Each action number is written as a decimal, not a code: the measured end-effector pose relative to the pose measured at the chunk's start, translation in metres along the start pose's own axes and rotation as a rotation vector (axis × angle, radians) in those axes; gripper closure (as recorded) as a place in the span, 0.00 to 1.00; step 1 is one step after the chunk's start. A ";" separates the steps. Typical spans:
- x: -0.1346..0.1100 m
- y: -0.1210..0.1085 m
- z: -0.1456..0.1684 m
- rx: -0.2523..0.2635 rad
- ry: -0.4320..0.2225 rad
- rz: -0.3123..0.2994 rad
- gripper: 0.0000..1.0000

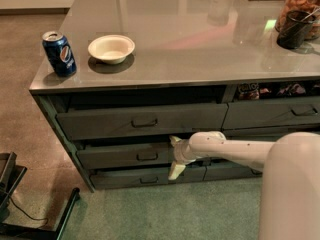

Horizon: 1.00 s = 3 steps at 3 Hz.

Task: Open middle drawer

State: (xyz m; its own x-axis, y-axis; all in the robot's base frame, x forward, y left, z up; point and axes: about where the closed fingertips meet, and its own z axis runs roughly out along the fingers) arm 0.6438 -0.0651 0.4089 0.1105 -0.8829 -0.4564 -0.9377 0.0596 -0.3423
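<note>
The middle drawer [110,157] is a wide dark grey-green front in the cabinet's left column, with a small dark loop handle [147,156] at its centre. A dark gap shows above its front. My gripper [175,156] is at the drawer's right end, just right of the handle. It is open, with one pale finger up [175,140] and one down [176,171]. It holds nothing. My white arm [235,151] reaches in from the right and hides the drawer's right edge.
A taller drawer [142,120] is above and a slimmer one [145,178] below. More drawers [272,113] are on the right. On the grey countertop [200,49] stand a blue soda can [59,53], a white bowl [111,48] and a dark cup [295,29]. A black stand base [30,219] sits on the floor at lower left.
</note>
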 end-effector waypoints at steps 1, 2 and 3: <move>0.008 -0.005 0.019 -0.038 0.037 -0.019 0.00; 0.008 -0.005 0.019 -0.038 0.037 -0.019 0.00; 0.008 -0.005 0.019 -0.038 0.037 -0.019 0.19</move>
State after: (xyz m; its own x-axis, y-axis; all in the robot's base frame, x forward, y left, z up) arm 0.6560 -0.0631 0.3914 0.1166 -0.9003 -0.4194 -0.9475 0.0257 -0.3186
